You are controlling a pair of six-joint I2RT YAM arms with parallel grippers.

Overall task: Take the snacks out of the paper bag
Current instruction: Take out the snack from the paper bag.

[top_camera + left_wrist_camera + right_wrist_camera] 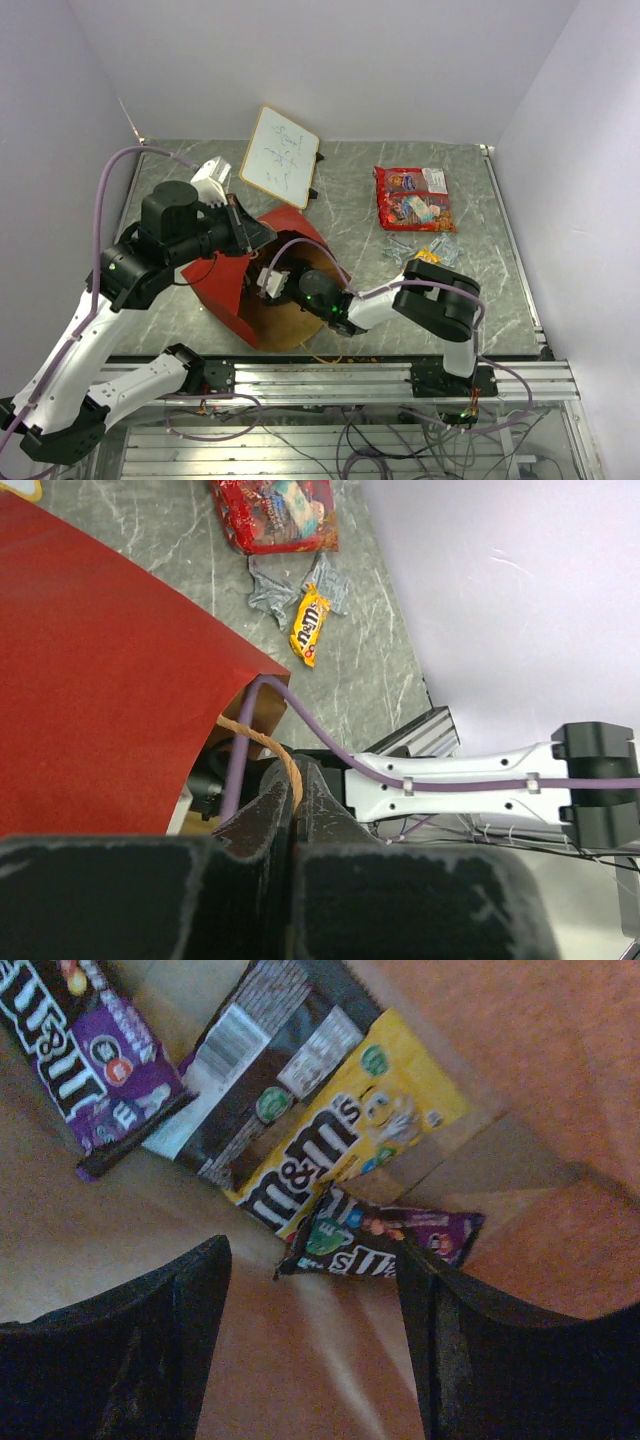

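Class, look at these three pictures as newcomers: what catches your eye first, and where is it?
The big red paper bag lies tipped at the table's near middle, its tan handle pinched in the shut left end effector. The right end effector reaches inside, open, toward a small dark packet beside a yellow packet. A large red candy bag lies on the table to the right.

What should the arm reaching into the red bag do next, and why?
Probably ease the open right fingers forward and close them on the small purple packet, which lies just ahead between them inside the paper bag. The left fingers, shut on the handle, hold the bag open.
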